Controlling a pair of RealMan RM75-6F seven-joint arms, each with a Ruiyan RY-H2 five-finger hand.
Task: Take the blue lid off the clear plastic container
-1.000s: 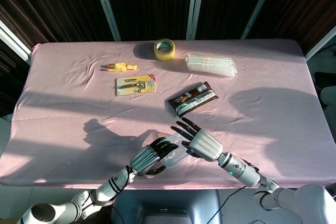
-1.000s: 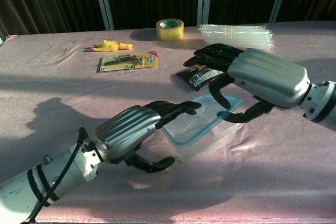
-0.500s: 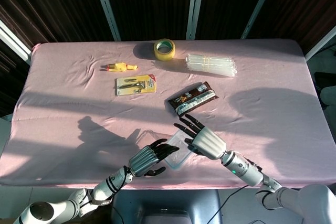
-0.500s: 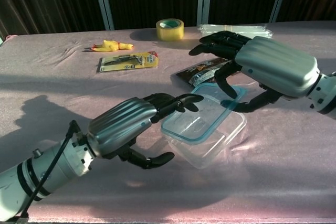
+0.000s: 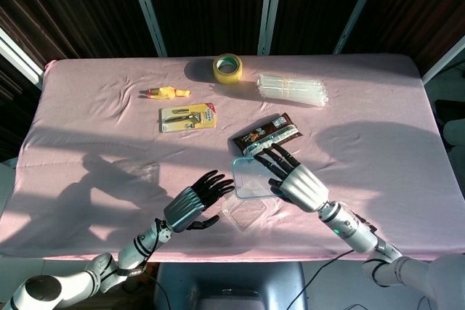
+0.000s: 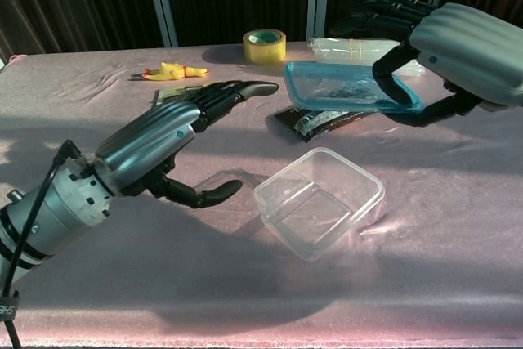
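The clear plastic container [image 6: 320,202] [image 5: 245,215] stands uncovered on the pink tablecloth near the front edge. My right hand [image 6: 462,38] [image 5: 299,182] holds the blue-rimmed lid [image 6: 347,87] [image 5: 251,177] in the air above and behind the container, thumb under the lid and fingers over its far edge. My left hand [image 6: 163,145] [image 5: 192,205] hovers to the left of the container with fingers spread and holds nothing.
A dark snack packet [image 5: 267,136] lies just behind the lid. Farther back are a yellow tape roll [image 5: 227,67], a bundle of clear sticks [image 5: 292,89], a yellow blister card [image 5: 188,117] and a small yellow toy [image 5: 165,93].
My right hand has lifted the lid up and away from the container. My left hand has let go of the container, opened and drawn back to the left.
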